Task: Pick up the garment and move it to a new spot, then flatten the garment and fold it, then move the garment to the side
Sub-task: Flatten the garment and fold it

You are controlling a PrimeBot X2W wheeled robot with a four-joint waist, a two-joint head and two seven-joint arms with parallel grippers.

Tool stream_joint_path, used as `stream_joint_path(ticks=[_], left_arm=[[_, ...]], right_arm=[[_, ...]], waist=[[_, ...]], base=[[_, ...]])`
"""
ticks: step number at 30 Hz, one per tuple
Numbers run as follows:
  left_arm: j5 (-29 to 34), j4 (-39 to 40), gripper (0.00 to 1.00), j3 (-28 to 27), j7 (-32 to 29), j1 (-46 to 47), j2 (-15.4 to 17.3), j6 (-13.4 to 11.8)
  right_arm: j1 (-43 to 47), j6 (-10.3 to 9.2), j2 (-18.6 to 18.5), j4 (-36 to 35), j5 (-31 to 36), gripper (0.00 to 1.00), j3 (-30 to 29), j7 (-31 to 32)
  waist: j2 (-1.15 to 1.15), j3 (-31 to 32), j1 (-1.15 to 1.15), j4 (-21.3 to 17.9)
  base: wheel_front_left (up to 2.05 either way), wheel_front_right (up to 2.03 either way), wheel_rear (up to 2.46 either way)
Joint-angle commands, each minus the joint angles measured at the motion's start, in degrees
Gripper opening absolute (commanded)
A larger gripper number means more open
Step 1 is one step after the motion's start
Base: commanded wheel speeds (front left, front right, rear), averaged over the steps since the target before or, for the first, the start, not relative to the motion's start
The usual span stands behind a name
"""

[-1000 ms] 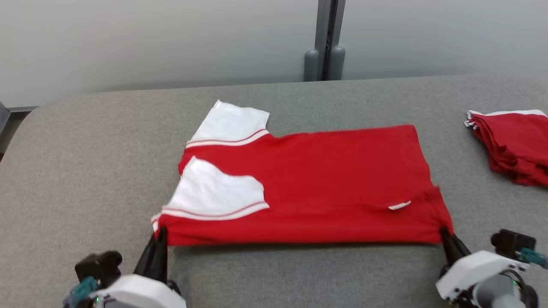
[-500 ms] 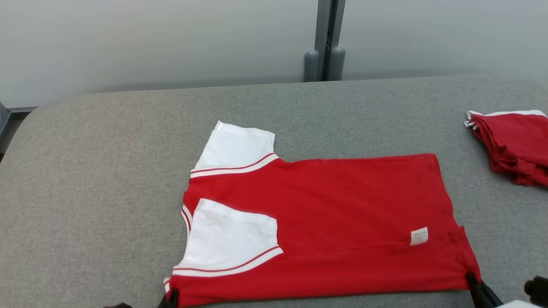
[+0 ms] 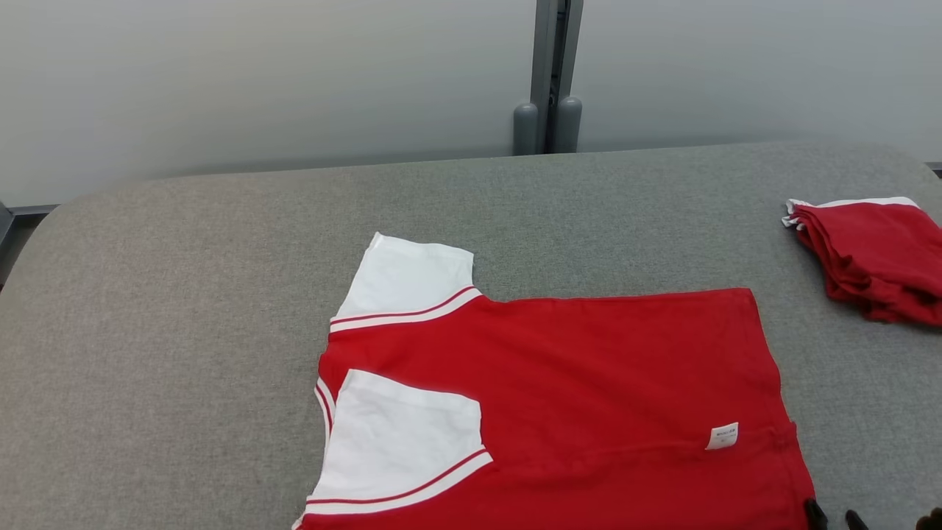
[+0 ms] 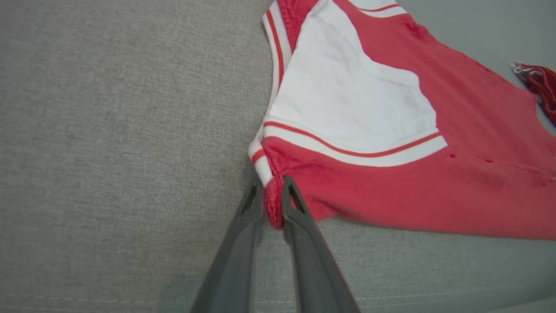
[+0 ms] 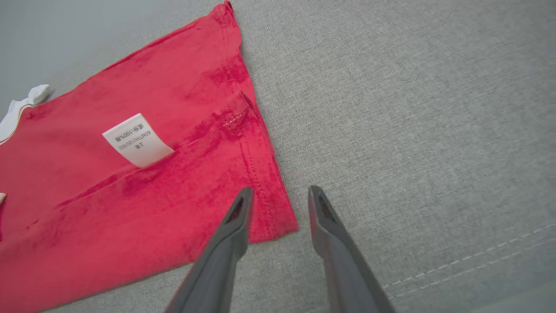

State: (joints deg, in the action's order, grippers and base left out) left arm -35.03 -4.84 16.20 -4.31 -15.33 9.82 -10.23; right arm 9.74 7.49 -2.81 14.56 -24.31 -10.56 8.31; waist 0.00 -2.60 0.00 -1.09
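In the head view, the garment (image 3: 589, 383), red with white sleeves, is lying flat across the lower middle of the frame on the grey padded surface (image 3: 184, 294). One white sleeve (image 3: 405, 434) is sitting on top of the red body at lower left and the other is sticking out above it, so the garment is looking folded once already. A separate folded red pile (image 3: 868, 258) is resting at the right edge, well apart. The right gripper (image 3: 831, 519) is just peeking in at the bottom right corner, beside the garment's hem.

In the left wrist view, the left gripper (image 4: 273, 198) is pinching a bunched red corner next to the striped trim at the centre of the frame, with its fingers close together on the cloth.

In the right wrist view, the right gripper's fingers are standing apart and gripping nothing. The hem corner is lying loose on the surface at lower centre, and the white care label (image 5: 137, 139) is showing at centre left.

Judging by this, moving and flattening are looking done. Further folds and the shift to the side are remaining.
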Motion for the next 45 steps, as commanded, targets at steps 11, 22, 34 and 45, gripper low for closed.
stream_joint_path(ticks=[11, 22, 34, 45], left_arm=[[2.6, 2.8, 1.0, -0.3, -0.7, 3.2, 4.0, -0.1], [6.7, -3.9, 1.0, 1.5, -3.8, 23.1, 6.4, 2.6], [11.2, -31.0, 1.0, 4.8, -11.1, 54.0, 5.8, 5.5], [13.0, -46.4, 1.0, 5.9, -11.5, 66.7, 6.3, 6.4]], right_arm=[[-0.6, 0.01, -0.3, -1.1, 2.0, 1.0, -0.3, -2.7], [-6.5, 0.01, -0.3, -5.9, 6.9, 1.0, 4.3, -2.8], [-19.0, 0.01, -2.1, -6.0, 5.5, 1.0, 14.5, -3.2], [-24.1, 0.01, -3.7, -5.4, 3.4, 1.0, 17.3, -5.5]], waist=[[0.0, 0.9, 0.0, -1.1], [0.0, -1.5, 0.0, -3.3], [0.0, -13.4, 0.0, -10.2], [0.0, -19.3, 0.0, -14.5]], base=[[0.0, 0.0, 0.0], [0.0, 0.0, 0.0], [0.0, 0.0, 0.0], [0.0, 0.0, 0.0]])
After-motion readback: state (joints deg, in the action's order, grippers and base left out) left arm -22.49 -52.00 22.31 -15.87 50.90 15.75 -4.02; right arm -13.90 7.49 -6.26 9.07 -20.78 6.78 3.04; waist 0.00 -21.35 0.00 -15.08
